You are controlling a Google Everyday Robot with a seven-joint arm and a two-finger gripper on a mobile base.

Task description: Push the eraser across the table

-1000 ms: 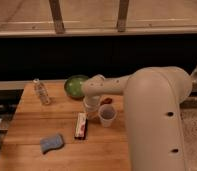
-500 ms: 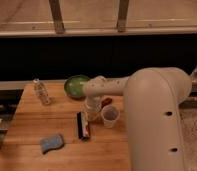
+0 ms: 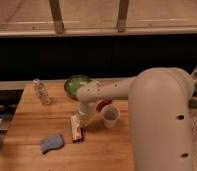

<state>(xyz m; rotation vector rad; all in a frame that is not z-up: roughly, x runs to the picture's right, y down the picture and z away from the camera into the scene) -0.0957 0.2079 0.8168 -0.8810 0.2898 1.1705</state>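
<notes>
The eraser (image 3: 77, 129) is a slim block with a white top and red markings. It lies lengthwise on the wooden table (image 3: 32, 125), left of the middle. My gripper (image 3: 83, 118) hangs straight down from the white arm and is shut. It sits at the eraser's far right end and seems to touch it. Nothing is held in it. Whether the tip truly rests on the block is hard to tell.
A blue sponge (image 3: 52, 143) lies front left of the eraser. A white cup (image 3: 110, 116) stands just right of the gripper, with a small red object (image 3: 102, 105) behind it. At the back are a green bowl (image 3: 77, 85) and a clear bottle (image 3: 41, 92).
The gripper has moved a little to the left, onto the eraser's far end. The eraser has shifted slightly left and toward the front edge.
</notes>
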